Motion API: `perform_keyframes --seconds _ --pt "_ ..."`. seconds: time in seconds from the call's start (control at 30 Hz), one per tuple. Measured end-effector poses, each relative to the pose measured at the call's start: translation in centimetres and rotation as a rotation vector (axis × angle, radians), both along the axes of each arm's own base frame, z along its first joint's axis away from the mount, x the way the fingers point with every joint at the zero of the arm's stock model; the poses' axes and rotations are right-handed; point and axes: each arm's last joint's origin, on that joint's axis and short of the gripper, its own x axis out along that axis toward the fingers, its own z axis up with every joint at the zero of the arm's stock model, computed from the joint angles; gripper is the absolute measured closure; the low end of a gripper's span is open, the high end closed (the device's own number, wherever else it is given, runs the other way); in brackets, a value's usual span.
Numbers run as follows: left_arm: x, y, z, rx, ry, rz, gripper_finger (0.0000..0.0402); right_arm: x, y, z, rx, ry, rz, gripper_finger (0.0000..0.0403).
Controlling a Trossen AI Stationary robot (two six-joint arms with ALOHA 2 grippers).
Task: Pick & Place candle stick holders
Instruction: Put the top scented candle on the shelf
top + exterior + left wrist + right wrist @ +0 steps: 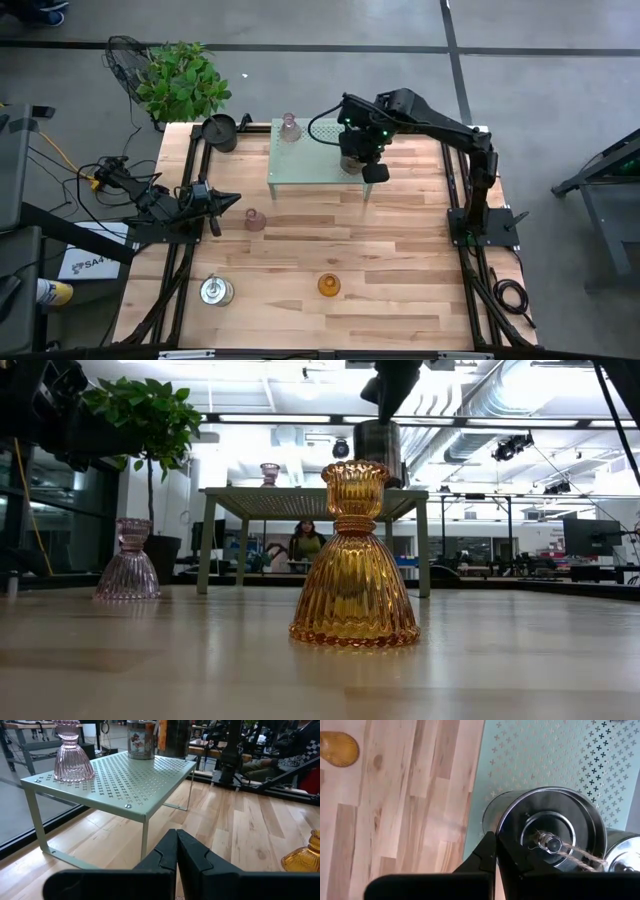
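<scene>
A pale green perforated shelf point(310, 165) stands at the table's far middle. On it are a pink glass holder point(289, 127) and two silvery round holders point(545, 832) point(622, 857) side by side near its right end. My right gripper point(496, 851) is shut, pointing steeply down just above the nearer silvery one's rim. On the bare table stand a second pink holder point(255, 220), an amber glass holder point(328, 285) and a third silvery holder point(216, 290). My left gripper point(228, 200) waits shut at the table's left edge. My right gripper's shut fingertips point(490, 855) stand over the rim of the silvery holder point(502, 827) on the side toward the shelf's near edge. I cannot tell whether they touch it. The holder stands upright on the shelf.
A black round pot point(220, 131) sits at the far left corner beside a leafy plant point(182, 80). Open wood lies between the shelf and the table's near edge. A person point(306, 545) sits in the room beyond the table.
</scene>
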Motion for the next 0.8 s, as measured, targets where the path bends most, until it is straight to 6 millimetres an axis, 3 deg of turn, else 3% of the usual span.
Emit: perform_keyframes --seconds 0.37,0.8 --pt "0.01 -0.02 0.07 -0.005 -0.007 -0.003 0.0401 0.16 0.33 0.02 -0.035 0.006 -0.062 0.0403" --pt "0.02 -0.02 0.07 -0.009 -0.009 -0.004 0.0401 0.22 0.38 0.06 -0.024 -0.008 -0.317 0.0403"
